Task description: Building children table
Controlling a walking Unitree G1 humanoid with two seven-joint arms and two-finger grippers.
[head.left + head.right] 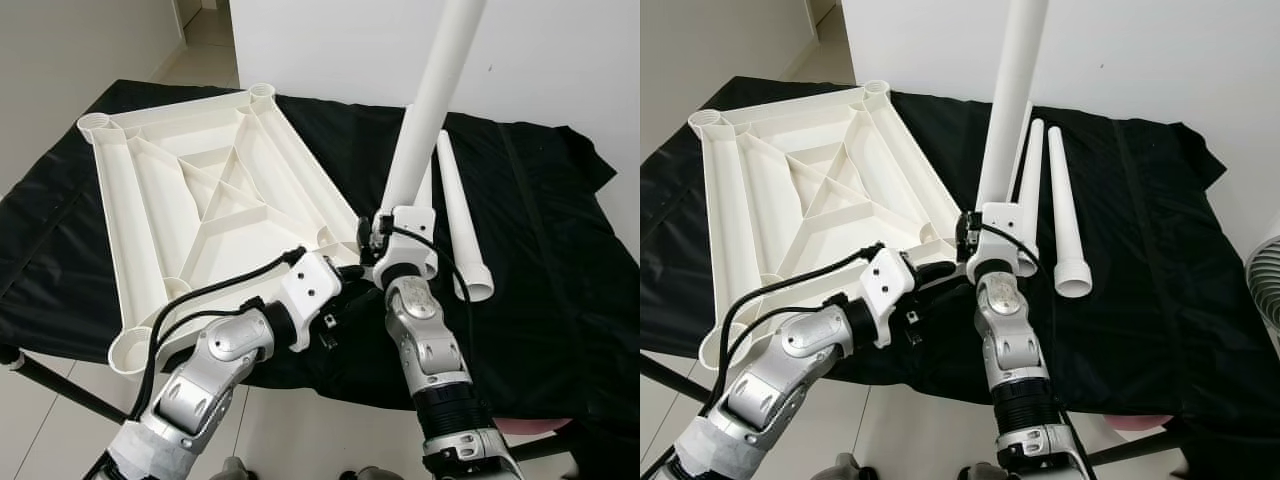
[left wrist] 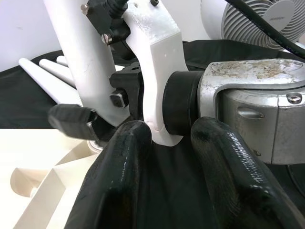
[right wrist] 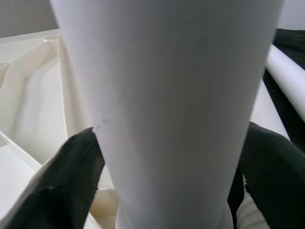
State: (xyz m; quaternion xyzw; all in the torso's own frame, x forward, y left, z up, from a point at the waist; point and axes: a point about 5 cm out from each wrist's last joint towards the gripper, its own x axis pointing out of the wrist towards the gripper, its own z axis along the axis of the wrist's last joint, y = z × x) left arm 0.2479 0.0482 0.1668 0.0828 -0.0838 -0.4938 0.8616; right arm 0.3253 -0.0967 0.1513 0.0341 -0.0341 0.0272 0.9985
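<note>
Right now your right end effector (image 1: 980, 262) is gripping a white table leg (image 1: 1008, 110), fingers clamped on both sides of its lower end, w/ the leg standing nearly upright and leaning slightly away from the robot. Its bottom is sitting at the near right corner of the upturned white tabletop (image 1: 800, 190), which is lying ribs-up on a bench draped in black cloth (image 1: 1160, 250). Can't tell if the leg is seated in the corner socket. Your left end effector (image 1: 945, 270) is reaching in just beside the right wrist, fingers (image 2: 119, 171) parted w/ nothing between them, tips close to the leg's base. Three more white legs (image 1: 1065, 210) are lying side by side on the cloth, just right of the held one. A white fan (image 1: 1265, 285) is showing at the right edge.
</note>
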